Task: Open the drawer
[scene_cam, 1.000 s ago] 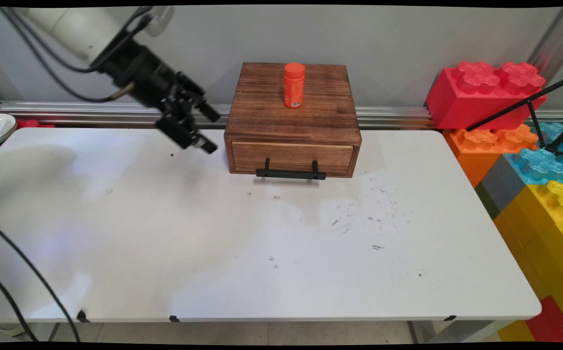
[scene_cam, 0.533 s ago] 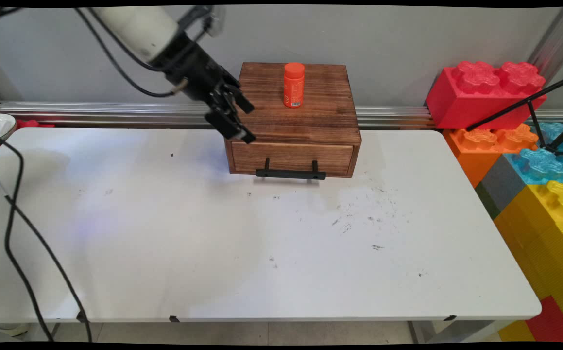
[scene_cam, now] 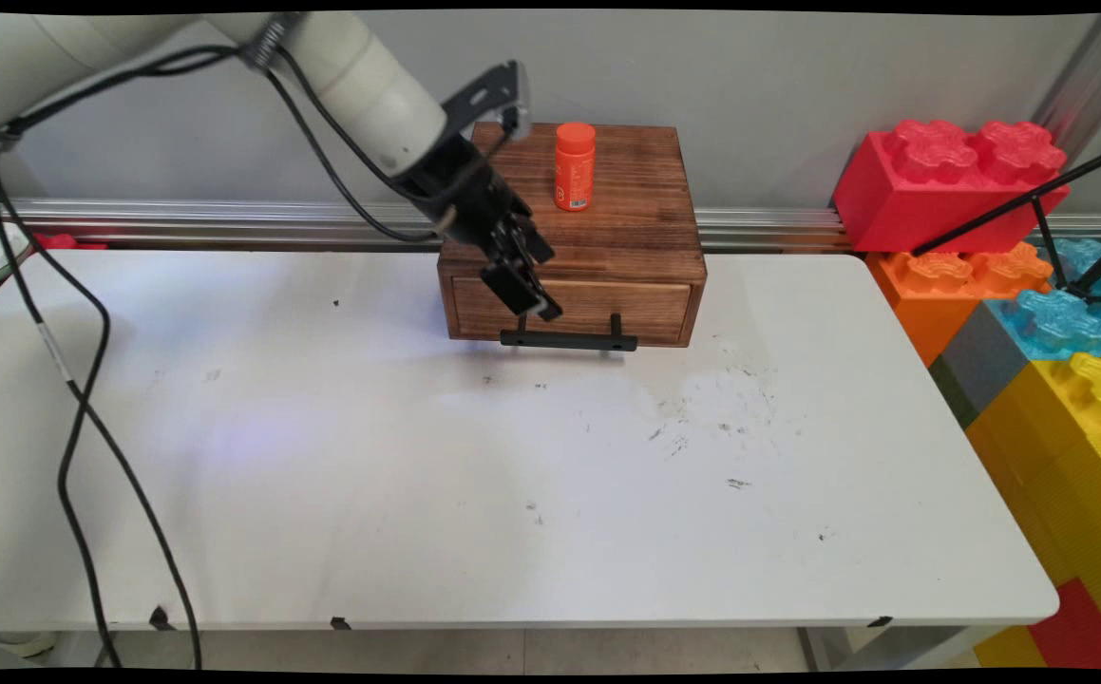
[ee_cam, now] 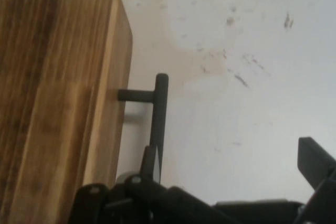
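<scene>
A: Any writing to be read here?

B: Hardly. The orange bottle (scene_cam: 575, 166), standing on top of the wooden drawer box (scene_cam: 607, 237), has a pale printed label low on its side, but the print is too small to make out.

A: Anything on the box itself?

B: No lettering on its top, its drawer front or the black handle (scene_cam: 568, 338) below the front. The hand view shows that handle (ee_cam: 159, 114) and bare wood grain only.

A: And the big toy bricks to the right of the box?

B: The red brick (scene_cam: 949, 185) and those below it show no letters or numbers.
</scene>
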